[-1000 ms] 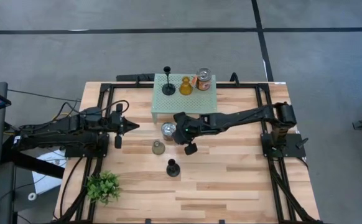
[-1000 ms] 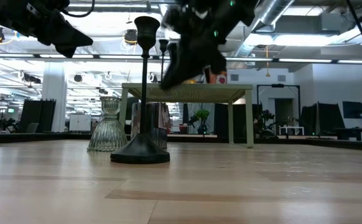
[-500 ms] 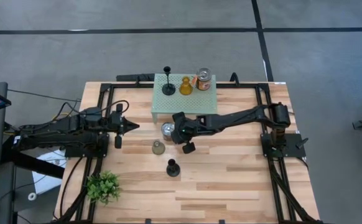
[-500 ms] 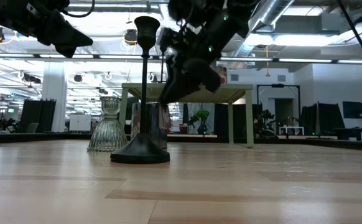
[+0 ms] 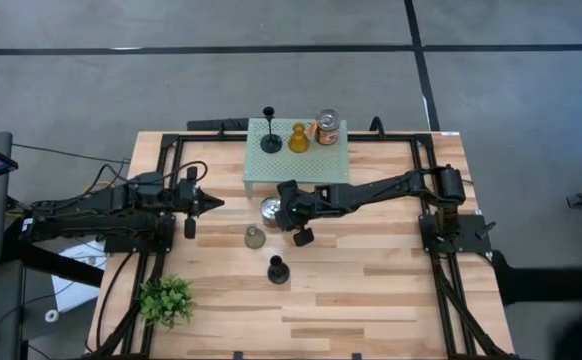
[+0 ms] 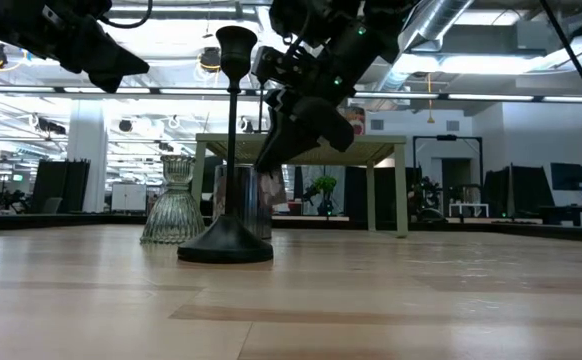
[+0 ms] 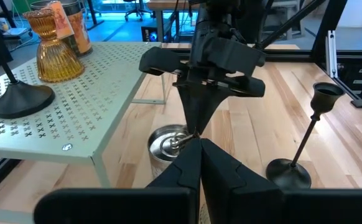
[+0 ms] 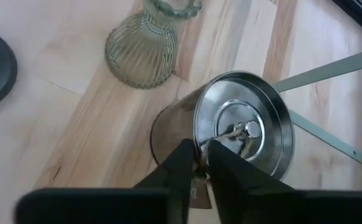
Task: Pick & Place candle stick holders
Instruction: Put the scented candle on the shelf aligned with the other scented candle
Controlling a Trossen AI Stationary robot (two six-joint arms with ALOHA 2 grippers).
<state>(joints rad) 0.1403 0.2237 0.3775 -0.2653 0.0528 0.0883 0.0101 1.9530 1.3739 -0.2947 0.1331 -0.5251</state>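
Note:
A clear silvery jar-like holder (image 5: 268,210) stands on the table in front of the mint-green rack (image 5: 301,168). My right gripper (image 5: 275,206) is shut on its rim; this also shows in the right wrist view (image 8: 203,163). A grey-olive ribbed holder (image 5: 255,237) and a black bell-shaped holder (image 5: 277,268) stand on their bases nearby. On the rack stand a second black holder (image 5: 270,140), the amber glass one (image 5: 298,138) and a second silvery jar (image 5: 327,128). My left gripper (image 5: 211,202) is shut and empty at the table's left. My right gripper pinches the jar's top rim (image 8: 196,144), one finger (image 8: 180,163) outside the wall and the other (image 8: 223,167) over the inner silver top. The fingers come slanting down from the table's right. The jar stands upright with its bottom on the table (image 6: 241,232).
The rack's front edge and legs (image 7: 100,168) stand just behind the jar. A green leafy plant (image 5: 166,298) sits at the near left corner. Black frame rails (image 5: 426,180) run along the table's left and right sides. Bare wood lies at the near right.
My right gripper has gone toward the table's left edge and down, onto the silvery jar's rim. The jar and the other holders stand where they were.

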